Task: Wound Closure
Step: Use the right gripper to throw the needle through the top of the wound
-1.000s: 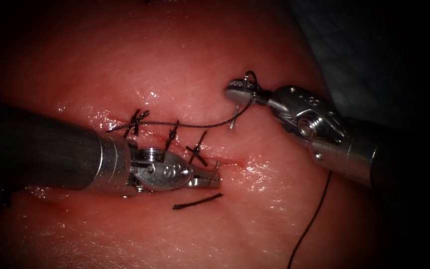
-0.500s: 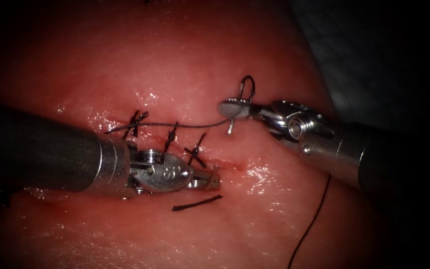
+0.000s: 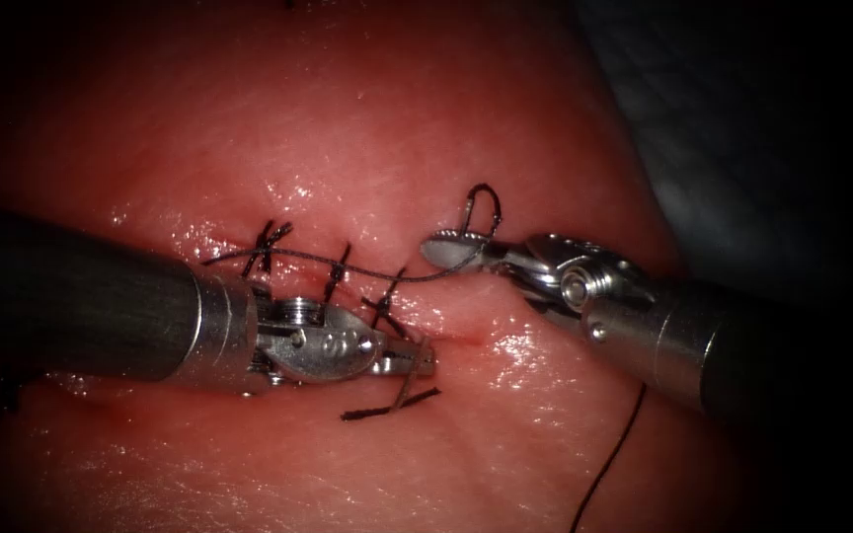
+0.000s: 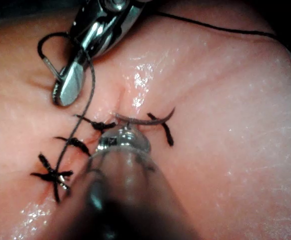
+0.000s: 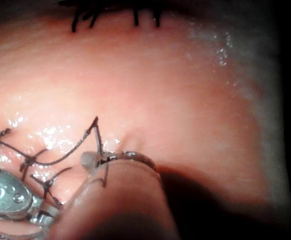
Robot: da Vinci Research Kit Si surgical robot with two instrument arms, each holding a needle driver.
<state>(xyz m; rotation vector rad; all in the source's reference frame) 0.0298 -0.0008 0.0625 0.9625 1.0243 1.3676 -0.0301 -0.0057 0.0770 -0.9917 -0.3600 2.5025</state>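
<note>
The left tool (image 3: pixel 417 357) lies along the cut (image 3: pixel 471 336) with its jaws shut on the curved needle (image 3: pixel 409 380) near one end of its curve. The needle arcs down from the jaws over the tissue (image 3: pixel 367 128); I cannot tell whether its tip is in the tissue. From the left wrist the needle (image 4: pixel 145 120) curves just past the left tool's tip (image 4: pixel 123 140). The right tool (image 3: pixel 446 250) hovers right of the stitches, jaws shut on the thread (image 3: pixel 367 271), which runs from the leftmost stitch (image 3: pixel 269 242) and loops (image 3: pixel 486 197) above the jaws.
Two more tied stitches (image 3: pixel 340 266) (image 3: pixel 387 301) cross the cut. A short cut end of thread (image 3: pixel 372 408) lies on the tissue below the left tool. Loose thread (image 3: pixel 614 464) trails off under the right tool's shaft. Wet glints show by the cut's right end.
The right tool has moved down and left toward the cut, and the thread to the leftmost stitch has slackened. More of the needle now shows below the left jaws.
</note>
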